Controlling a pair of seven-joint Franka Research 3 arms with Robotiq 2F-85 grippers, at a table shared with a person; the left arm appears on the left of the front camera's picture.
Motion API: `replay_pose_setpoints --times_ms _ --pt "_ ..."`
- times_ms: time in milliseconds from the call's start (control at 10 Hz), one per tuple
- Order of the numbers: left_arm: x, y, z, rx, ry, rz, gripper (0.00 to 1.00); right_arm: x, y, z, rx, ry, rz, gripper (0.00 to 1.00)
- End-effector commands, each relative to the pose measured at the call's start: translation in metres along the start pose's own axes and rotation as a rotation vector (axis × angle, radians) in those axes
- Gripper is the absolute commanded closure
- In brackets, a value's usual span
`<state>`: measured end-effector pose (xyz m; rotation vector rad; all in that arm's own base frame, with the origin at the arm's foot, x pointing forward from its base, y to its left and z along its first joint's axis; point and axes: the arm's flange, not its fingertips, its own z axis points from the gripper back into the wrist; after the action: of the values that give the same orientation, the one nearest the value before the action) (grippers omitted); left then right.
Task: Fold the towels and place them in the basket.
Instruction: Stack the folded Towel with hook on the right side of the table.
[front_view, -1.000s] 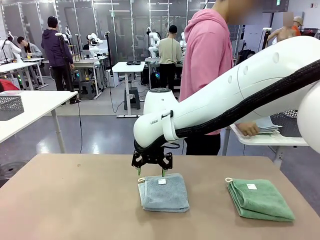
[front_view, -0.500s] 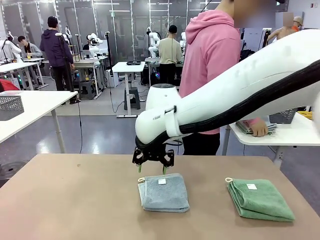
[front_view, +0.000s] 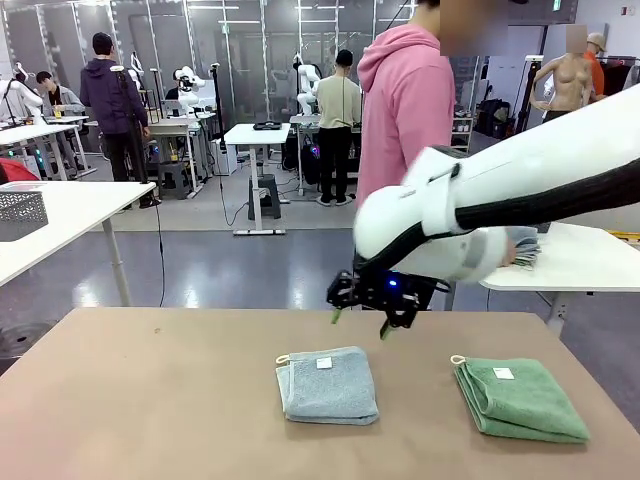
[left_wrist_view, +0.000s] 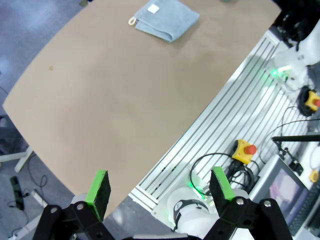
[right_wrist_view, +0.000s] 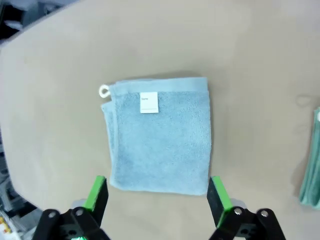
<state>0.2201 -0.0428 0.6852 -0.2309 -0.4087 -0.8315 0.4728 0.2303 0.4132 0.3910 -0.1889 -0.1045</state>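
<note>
Swung from the lower centre of the front view, just above the far edge of the folded pale blue-grey terry towel (front_view: 328, 385), to the right of centre and higher: the white right arm's black gripper with green pads (front_view: 358, 321), jaws wide apart and empty as before. Now hanging over that towel, with the folded mint green terry towel (front_view: 520, 398) off to the side. Shifted left behind the arm: the person in the pink hooded top (front_view: 405, 95), hand on the side table at right now largely hidden.
</note>
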Motion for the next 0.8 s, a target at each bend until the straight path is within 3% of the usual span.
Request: replay_pose_setpoints --times_ms 0,400,700 --pt "0.000 -0.001 -0.001 0.003 0.001 -0.004 0.00 -0.004 -0.033 -0.016 0.137 0.025 0.014 0.00" --pt "0.000 -0.001 -0.001 0.003 0.001 -0.004 0.00 0.005 -0.073 -0.049 0.258 0.082 -0.019 0.00" --pt "0.000 -0.001 -0.001 0.003 0.001 -0.004 0.00 0.011 -0.093 -0.072 0.267 0.077 -0.027 0.00"
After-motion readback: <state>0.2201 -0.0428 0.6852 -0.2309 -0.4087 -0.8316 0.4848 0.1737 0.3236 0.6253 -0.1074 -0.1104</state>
